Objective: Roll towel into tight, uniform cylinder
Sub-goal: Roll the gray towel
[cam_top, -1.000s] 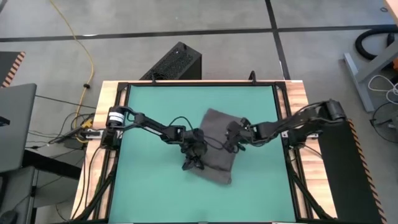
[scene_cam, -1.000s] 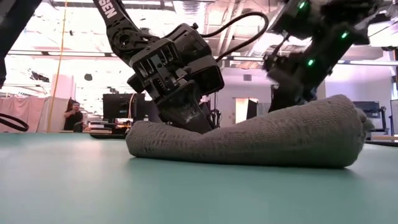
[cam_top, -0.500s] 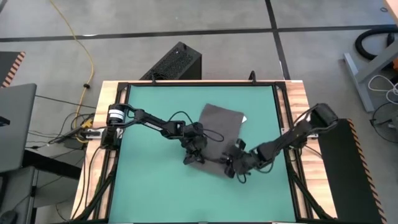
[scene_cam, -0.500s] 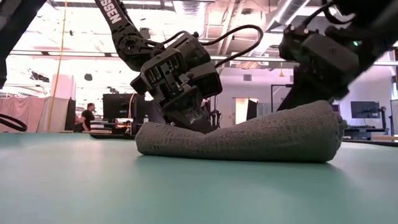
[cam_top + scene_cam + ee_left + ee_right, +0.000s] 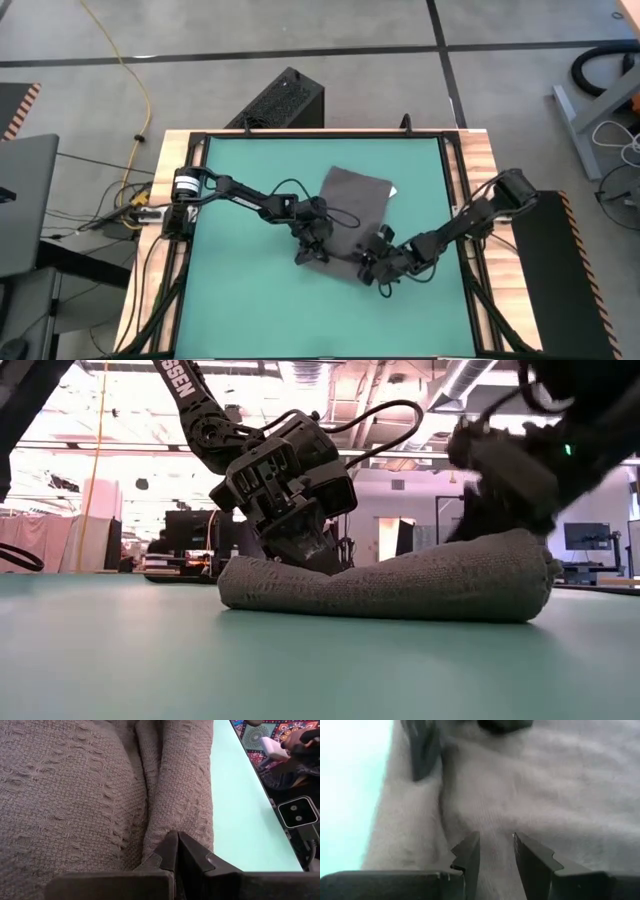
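The dark grey towel (image 5: 356, 203) lies on the green mat. Its far half is flat, with a white tag (image 5: 393, 190) at the right edge. Its near part is rolled into a thick roll (image 5: 400, 585) that rests along the mat. My left gripper (image 5: 312, 252) is shut at the roll's left end (image 5: 175, 845). My right gripper (image 5: 374, 270) is moving at the roll's right end with its fingers apart and cloth below the gap (image 5: 496, 847). The low view shows this arm only as a blur behind the roll. My left gripper presses its shut fingertips (image 5: 172, 851) onto the roll beside the crease (image 5: 150, 827) where it meets the flat cloth, slanting down from the table's left. The roll stays on the mat. My right gripper moves its two spread fingertips (image 5: 470, 847) over the cloth at the roll's right end (image 5: 495, 827), slanting down from the table's right. Whether cloth is caught between them I cannot tell.
A black perforated box (image 5: 285, 100) stands beyond the table's far edge. A wooden and black frame (image 5: 455, 170) borders the mat. Bare green mat (image 5: 250, 310) lies to the left and near side of the towel.
My right gripper has swung from the towel's flat far part toward the table's near edge and sunk toward the roll's right end. The flat part now lies spread out with its tag showing. The roll's right end sits lower and shorter in the low view.
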